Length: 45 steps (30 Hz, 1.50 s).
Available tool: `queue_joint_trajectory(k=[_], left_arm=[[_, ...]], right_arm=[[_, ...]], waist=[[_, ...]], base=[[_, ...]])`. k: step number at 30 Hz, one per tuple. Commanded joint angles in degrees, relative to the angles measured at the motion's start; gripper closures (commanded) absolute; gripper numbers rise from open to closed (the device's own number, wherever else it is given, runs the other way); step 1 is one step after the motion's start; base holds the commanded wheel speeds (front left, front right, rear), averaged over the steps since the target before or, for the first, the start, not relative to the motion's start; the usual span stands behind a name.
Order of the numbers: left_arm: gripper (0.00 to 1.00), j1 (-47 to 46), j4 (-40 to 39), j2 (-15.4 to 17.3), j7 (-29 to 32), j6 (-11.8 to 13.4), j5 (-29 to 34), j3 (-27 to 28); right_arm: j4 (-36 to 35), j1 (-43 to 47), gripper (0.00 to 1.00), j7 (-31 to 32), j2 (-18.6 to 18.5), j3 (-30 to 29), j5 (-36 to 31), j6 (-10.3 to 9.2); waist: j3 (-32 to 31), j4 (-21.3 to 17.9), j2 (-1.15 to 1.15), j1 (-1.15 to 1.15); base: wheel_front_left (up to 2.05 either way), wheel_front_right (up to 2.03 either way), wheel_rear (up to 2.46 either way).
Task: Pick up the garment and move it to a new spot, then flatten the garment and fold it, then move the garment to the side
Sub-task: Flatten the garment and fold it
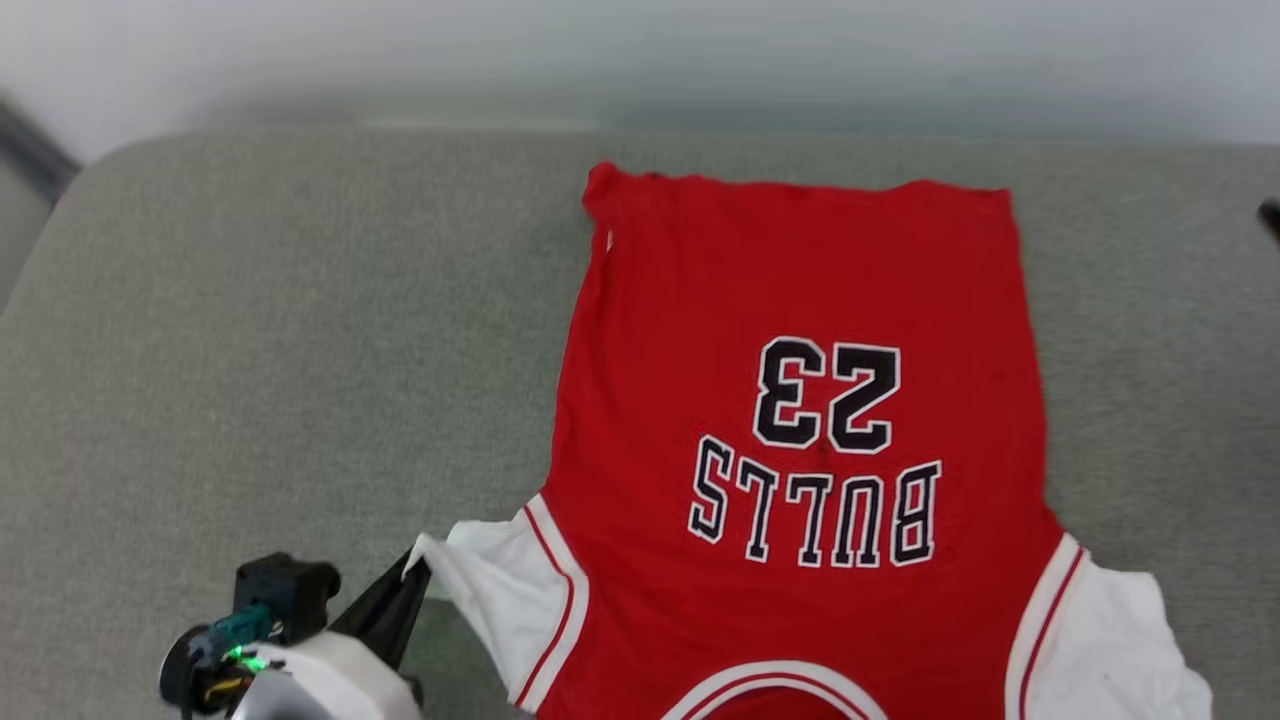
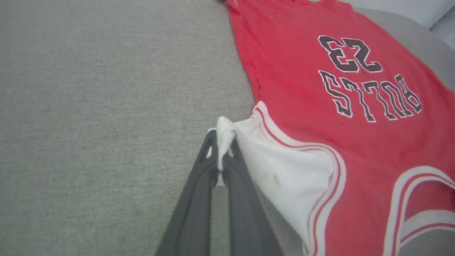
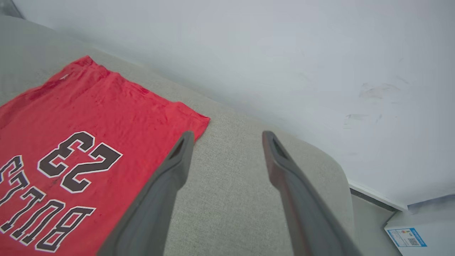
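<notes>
The garment [image 1: 800, 300], a red jersey with white sleeves and black-and-white "23 BULLS" print, lies spread flat on the grey cushion [image 1: 250, 330], collar toward me. My left gripper [image 1: 412, 572] at the lower left is shut on the tip of the garment's white sleeve [image 2: 284, 170], which it holds slightly lifted and taut; the pinch shows plainly at the left gripper [image 2: 221, 142] in the left wrist view. My right gripper [image 3: 227, 137] stands open with nothing between its fingers, hovering above the cushion beside the garment's [image 3: 71, 142] far hem corner.
A pale wall [image 3: 284, 53] rises behind the cushion's back edge. At the cushion's right end sits a white box with a blue label [image 3: 408, 236]. Bare grey cushion stretches left of the garment.
</notes>
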Motion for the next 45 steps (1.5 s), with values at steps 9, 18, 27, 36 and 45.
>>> queue_joint_trajectory(k=[9, 18, 27, 36, 45], left_arm=[[1.0, -6.67, -3.28, -4.36, -1.83, 0.76, 4.51, 0.7], [1.0, -10.65, -7.1, -6.32, -2.27, 1.55, 8.48, 0.29], [1.0, -11.43, -8.77, -7.25, -2.43, 2.67, 9.99, 0.51], [1.0, -9.74, -8.16, -6.67, -2.68, 3.01, 9.54, 1.34], [1.0, -6.3, -7.43, -5.88, -2.83, 3.81, 8.0, 1.69]], right_arm=[[6.59, -22.5, 0.0, 27.25, -0.14, 5.77, 0.77, -0.03], [14.27, -36.02, 0.0, 44.77, 2.74, 6.87, -1.88, -0.04], [19.04, -34.96, 0.0, 44.47, 6.66, 11.3, -4.47, -0.02], [21.65, -32.17, 1.0, 41.46, 5.96, 12.84, -2.11, 0.04], [19.78, -32.3, 1.0, 33.07, 5.4, 13.32, 0.99, -0.03]], waist=[[14.78, 7.42, 0.0, -0.01], [24.24, 11.49, 0.0, -0.01], [28.99, 12.88, 0.0, -0.01], [26.87, 11.81, 0.0, -0.01], [17.32, 8.93, 0.0, -0.01]], base=[[0.0, 0.0, 0.0], [0.0, 0.0, 0.0], [0.0, 0.0, 0.0], [0.0, 0.0, 0.0], [0.0, 0.0, 0.0]])
